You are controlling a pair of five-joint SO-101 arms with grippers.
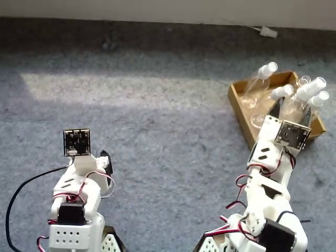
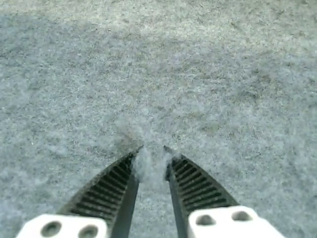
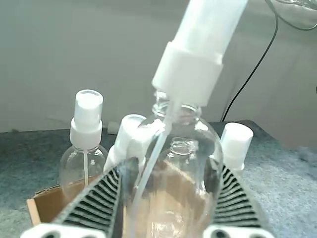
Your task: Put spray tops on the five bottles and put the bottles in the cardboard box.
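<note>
Over the cardboard box (image 1: 237, 97) at far right, right gripper (image 3: 171, 173) clamped a clear bottle (image 3: 190, 148), its spray top (image 3: 198, 49) tilted. Other capped bottles (image 3: 85, 148) stood in the box. Near left, left gripper (image 2: 152, 151) low over grey carpet (image 2: 223, 74), jaws slightly parted, empty.

The bottle (image 3: 183, 163) in the right claw (image 3: 171, 171) loses its base to the right wrist view's lower edge, and its tilted spray top (image 3: 198, 54) its tip to the upper edge; whether that top is seated cannot be told. From above, the wrist camera (image 1: 291, 134) hides part of the cardboard box (image 1: 237, 100), where clear bottle bodies blur together.
</note>
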